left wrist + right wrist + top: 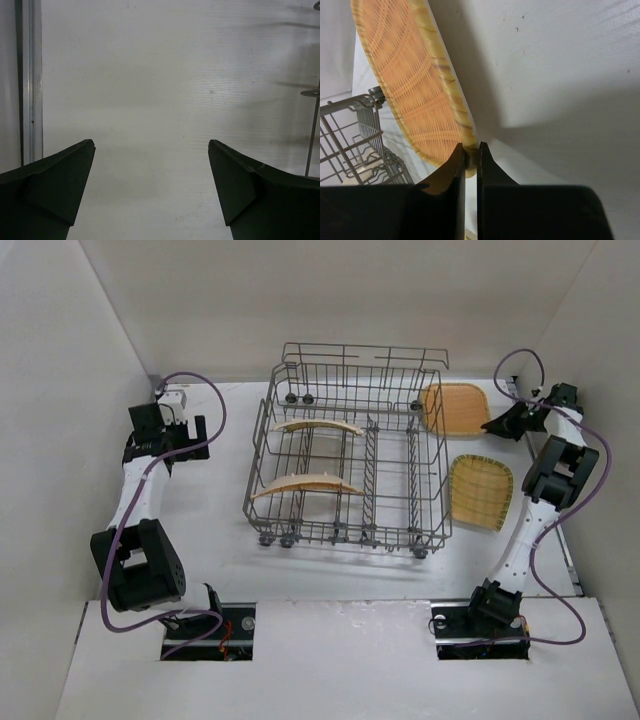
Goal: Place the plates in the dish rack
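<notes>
The grey wire dish rack [348, 454] stands mid-table. Two yellow woven plates stand edge-on in its left side, one at the rear [317, 426] and one at the front [306, 485]. My right gripper [497, 423] is shut on the rim of a third, rounded-square plate [454, 407], still lying on the table just right of the rack's rear corner; the right wrist view shows the plate [410, 85] pinched between my fingertips [471, 151]. A fourth plate [479, 491] lies flat on the table right of the rack. My left gripper [190, 435] is open and empty, left of the rack.
White walls close in the table at the back and both sides. A metal strip [30, 85] runs along the table's left edge. A rack wire [313, 127] shows at the right of the left wrist view. The arm bases [210, 625] sit at the near edge.
</notes>
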Motion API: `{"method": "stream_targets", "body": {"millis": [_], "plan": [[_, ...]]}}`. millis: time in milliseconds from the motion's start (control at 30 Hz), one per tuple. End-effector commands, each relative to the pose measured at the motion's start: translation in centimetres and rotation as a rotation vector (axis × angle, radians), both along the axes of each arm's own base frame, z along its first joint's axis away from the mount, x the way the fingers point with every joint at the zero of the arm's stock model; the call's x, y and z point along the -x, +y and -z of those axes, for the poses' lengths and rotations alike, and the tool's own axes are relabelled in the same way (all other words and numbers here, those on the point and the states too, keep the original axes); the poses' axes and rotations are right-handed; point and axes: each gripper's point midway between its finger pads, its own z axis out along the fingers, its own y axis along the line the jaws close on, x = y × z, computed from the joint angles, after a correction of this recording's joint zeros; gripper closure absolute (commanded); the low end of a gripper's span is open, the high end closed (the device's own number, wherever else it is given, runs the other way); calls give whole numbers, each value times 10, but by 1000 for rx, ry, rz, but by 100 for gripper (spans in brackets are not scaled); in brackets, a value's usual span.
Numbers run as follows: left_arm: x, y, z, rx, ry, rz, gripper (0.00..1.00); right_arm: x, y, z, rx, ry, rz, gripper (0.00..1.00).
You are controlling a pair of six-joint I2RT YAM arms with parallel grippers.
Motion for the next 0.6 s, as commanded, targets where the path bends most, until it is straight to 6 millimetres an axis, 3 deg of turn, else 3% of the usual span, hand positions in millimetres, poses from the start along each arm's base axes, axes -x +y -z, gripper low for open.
{"method": "stream_targets", "body": {"millis": [0,100,300,400,567], "plan": [[-9,2,-14,-24,-35,11,0,-13,19,-19,97,-86,-93,100],[-4,-5,-5,-15,-18,26,0,-8,18,-34,137,-113,-109,100],[5,-19,18,1,8,49,0,-5,9,-99,236,-229,-71,100],[5,-23,25,13,11,52,0,1,5,-122,291,-271,-49,100],[3,-26,32,37,14,52,0,20,-5,-147,353,-323,6,100]]}}
